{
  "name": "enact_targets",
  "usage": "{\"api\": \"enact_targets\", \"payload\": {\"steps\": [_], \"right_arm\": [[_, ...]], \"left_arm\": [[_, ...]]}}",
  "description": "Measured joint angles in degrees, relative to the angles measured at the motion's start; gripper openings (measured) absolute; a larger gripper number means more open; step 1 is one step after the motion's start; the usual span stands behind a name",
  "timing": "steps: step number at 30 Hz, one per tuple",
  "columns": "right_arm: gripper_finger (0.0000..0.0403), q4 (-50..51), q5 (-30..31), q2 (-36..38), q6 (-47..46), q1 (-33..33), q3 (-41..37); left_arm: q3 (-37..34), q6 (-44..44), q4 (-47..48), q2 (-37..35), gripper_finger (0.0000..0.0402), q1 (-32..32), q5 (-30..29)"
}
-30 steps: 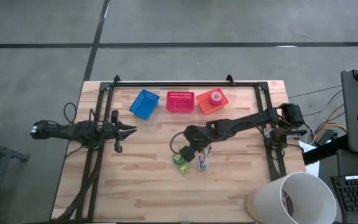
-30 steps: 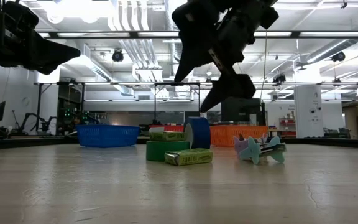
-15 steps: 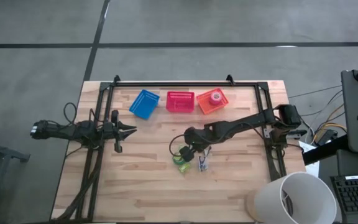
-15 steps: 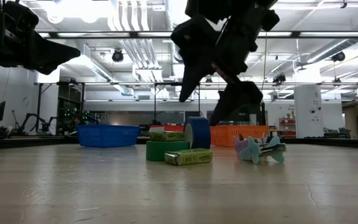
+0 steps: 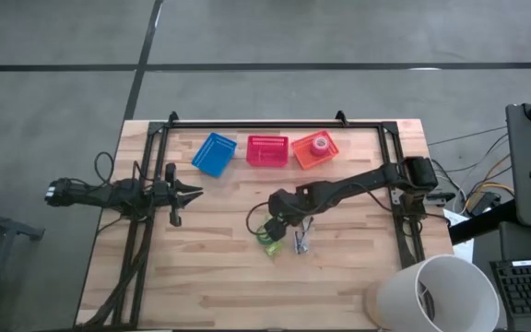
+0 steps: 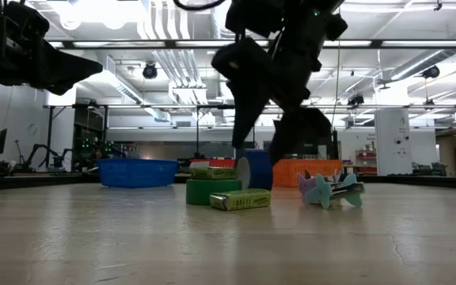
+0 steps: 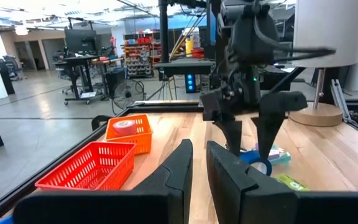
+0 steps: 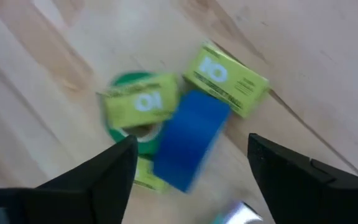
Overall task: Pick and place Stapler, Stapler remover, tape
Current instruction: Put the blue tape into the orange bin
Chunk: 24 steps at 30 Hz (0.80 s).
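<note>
My right gripper [image 6: 260, 150] is open above the table's middle, pointing down. One finger stands on each side of the blue tape roll [image 8: 190, 140], which stands on its edge; neither touches it. The blue roll leans against a green tape roll [image 6: 212, 191] lying flat, with a yellow-green box [image 8: 140, 101] on top of it. Two more such boxes [image 8: 225, 79] lie beside them. A small pastel clawed item [image 6: 331, 190] lies right of the pile. A red-pink roll [image 5: 320, 144] sits in the orange basket. My left gripper [image 5: 197, 192] waits, shut, at the table's left side.
Three baskets stand in a row along the far edge: blue [image 5: 214, 153], red [image 5: 267, 150] and orange [image 5: 304, 157]. A white lamp shade [image 5: 431, 293] hangs over the near right corner. Bare wood lies near and left of the pile.
My right gripper has come down toward the blue tape roll and shifted slightly toward the table's left and near edge. Its fingers now reach the level of the roll's top. The rolls, boxes and left arm have stayed put.
</note>
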<state>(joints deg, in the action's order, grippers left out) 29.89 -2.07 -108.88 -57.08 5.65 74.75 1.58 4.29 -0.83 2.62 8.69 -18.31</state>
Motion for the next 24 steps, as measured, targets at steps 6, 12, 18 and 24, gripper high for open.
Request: {"api": "enact_targets", "payload": {"steps": [6,12,18,24], "right_arm": [[0.0258,0.0,0.0,-1.7,0.1,0.0,-0.1],[0.0222,1.9,-0.5,-2.4,0.5,0.0,-0.2],[0.018,2.3,0.2,-1.4,2.5,-0.3,-0.2],[0.0126,4.9,2.3,0.2,5.3,-1.4,-0.2]], "left_arm": [[0.0,0.0,0.0,0.2,0.0051,0.0,0.0],[0.0,0.0,0.0,0.2,0.0051,0.0,0.0],[0.0,0.0,0.0,0.2,0.0051,0.0,0.0],[0.0,0.0,0.0,0.2,0.0051,0.0,0.0]]}}
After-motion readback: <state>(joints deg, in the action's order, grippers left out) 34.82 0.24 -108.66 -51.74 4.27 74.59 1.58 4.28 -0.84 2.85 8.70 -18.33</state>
